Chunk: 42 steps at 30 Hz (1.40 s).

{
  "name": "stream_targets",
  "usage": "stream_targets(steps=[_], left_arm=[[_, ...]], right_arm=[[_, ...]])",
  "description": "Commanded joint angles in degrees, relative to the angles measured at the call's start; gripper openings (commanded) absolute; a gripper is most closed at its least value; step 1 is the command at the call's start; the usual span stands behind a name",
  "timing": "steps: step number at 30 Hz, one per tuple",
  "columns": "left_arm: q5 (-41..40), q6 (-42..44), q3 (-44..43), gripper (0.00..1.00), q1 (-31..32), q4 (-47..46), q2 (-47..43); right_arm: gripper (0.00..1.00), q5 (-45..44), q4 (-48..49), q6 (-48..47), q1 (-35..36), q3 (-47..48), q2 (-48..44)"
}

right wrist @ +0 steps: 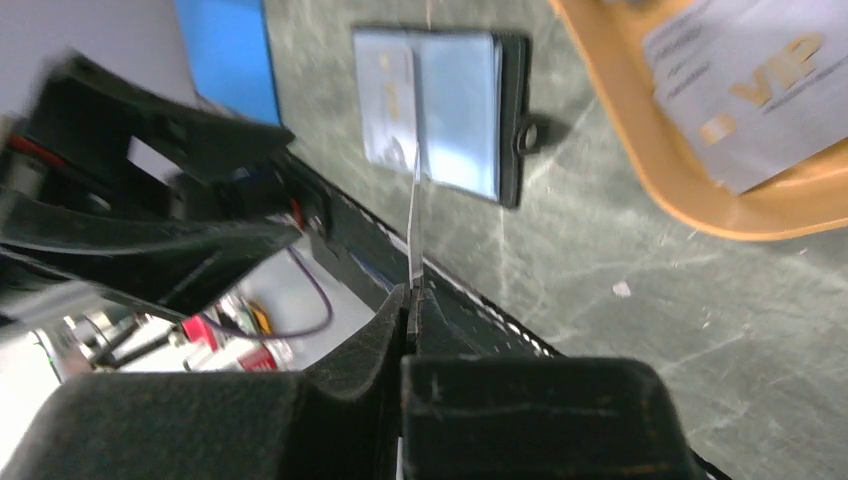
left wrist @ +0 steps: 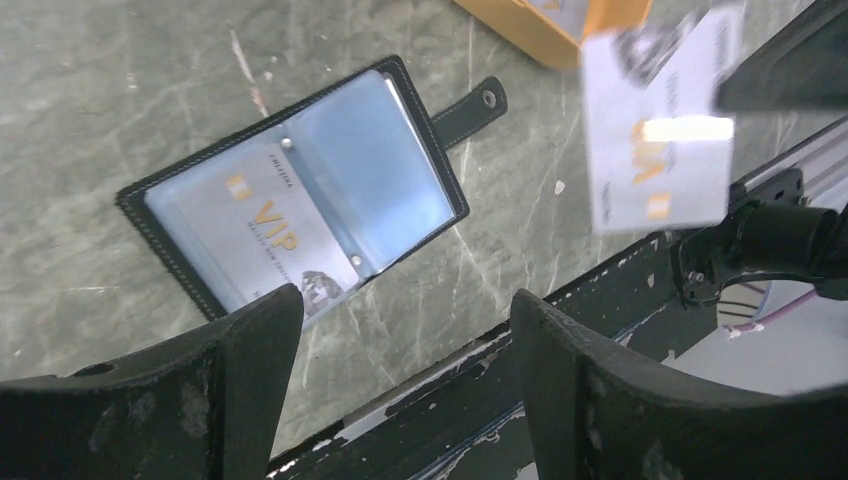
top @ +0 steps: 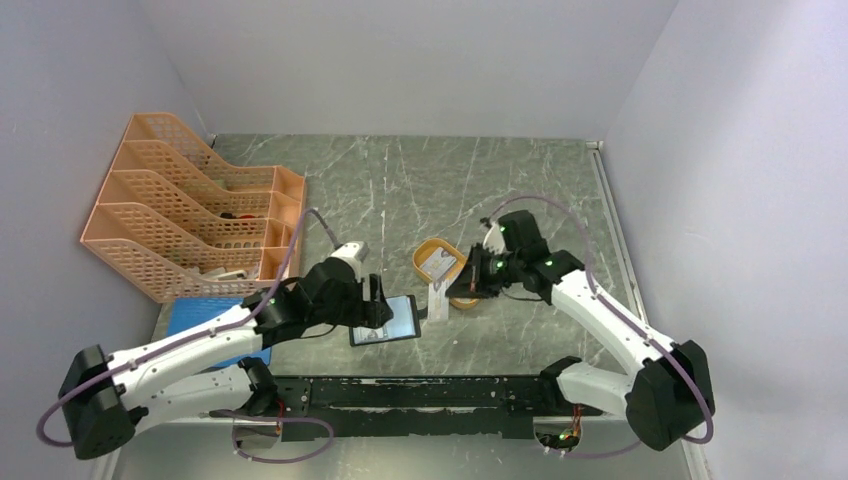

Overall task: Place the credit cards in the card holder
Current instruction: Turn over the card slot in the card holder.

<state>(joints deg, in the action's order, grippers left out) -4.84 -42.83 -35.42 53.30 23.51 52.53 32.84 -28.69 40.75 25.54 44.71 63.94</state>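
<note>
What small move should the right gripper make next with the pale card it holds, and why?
Probably carry the thin white rectangular card down to the empty bluish pocket of the open black leather-like card holder. The right gripper is shut on this card, held in the air short of the holder; the other pocket is already filled.

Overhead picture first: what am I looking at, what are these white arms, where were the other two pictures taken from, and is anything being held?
Two robot arms bolted to a table, seen from above. The other pictures come from a camera on each wrist. The left gripper hangs open by a black card holder lying open, one card tucked inside. The right gripper pinches another card. More cards lie in an orange tray. A blue pad and a peach file rack sit left.
</note>
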Motion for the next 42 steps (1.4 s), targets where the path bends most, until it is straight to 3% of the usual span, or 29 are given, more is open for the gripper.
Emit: stream_targets(steps=[1,18,42], left_arm=[[-2.52,-0.82,-2.13,0.8,3.28,-4.48,4.62],[-8.24,-2.71,-4.53,0.77,3.93,-6.63,19.82],[-11.07,-0.23,-6.55,0.72,3.92,-5.04,29.06]], right_arm=[[0.0,0.36,2.92,-3.97,6.8,-3.52,2.02],[0.0,2.05,16.97,-1.17,10.56,-8.44,15.1],[0.0,-0.67,18.74,0.49,15.92,-5.76,24.16]])
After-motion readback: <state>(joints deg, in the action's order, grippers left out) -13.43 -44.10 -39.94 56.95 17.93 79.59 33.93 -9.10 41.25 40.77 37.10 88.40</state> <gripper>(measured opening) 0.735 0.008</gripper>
